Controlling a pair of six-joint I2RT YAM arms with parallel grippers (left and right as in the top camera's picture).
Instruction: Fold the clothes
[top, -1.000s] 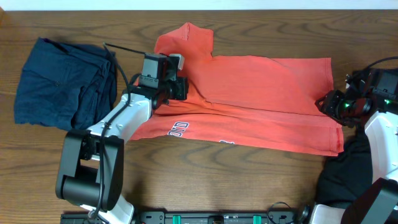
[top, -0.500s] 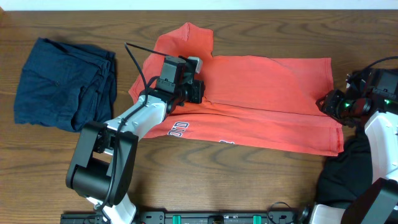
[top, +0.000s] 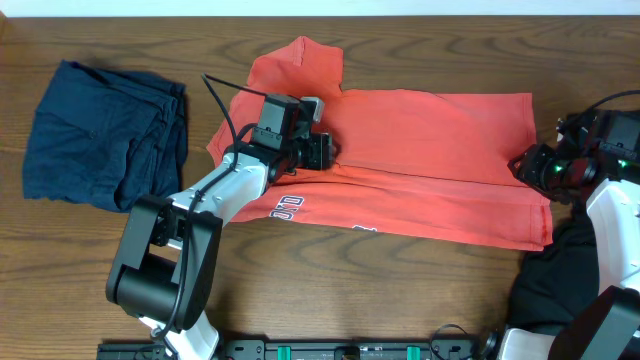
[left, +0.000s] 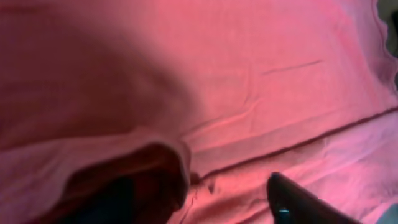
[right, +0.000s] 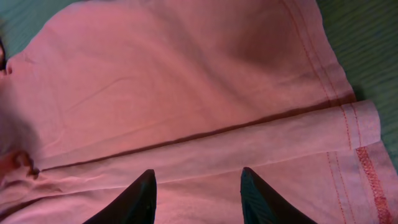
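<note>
Coral-red T-shirt (top: 430, 150) spread flat across the middle of the wooden surface (top: 400, 300), folded along its length, with one sleeve pointing far at the left end and the hem at the right end. Near the left end, low over the cloth and close to the long fold: left tool (top: 325, 152), fingers wide apart, gripping nothing. At the right edge of the shirt, just at the hem: right tool (top: 525, 167), fingers parted to a middle width over flat cloth, closed on nothing.

From overhead only: white lettering (top: 288, 207) on the near left part of the shirt, partly tucked under the fold. Also a navy garment (top: 100, 135) bunched at the far left, apart from the shirt, and a black garment (top: 550, 285) at the near right, beside the right arm.

From the left wrist only: a loose lip of cloth draped over one dark finger, the other finger (left: 305, 202) bare at the lower right.

From the right wrist only: the stitched hem, doubled over, and a long crease just beyond both fingertips (right: 138, 202).

Hard to read: the lettering, too small and half covered. Left wrist view blurred and very close, so no telling whether the covered finger touches the cloth above it. Black garment partly hidden behind the right arm.
</note>
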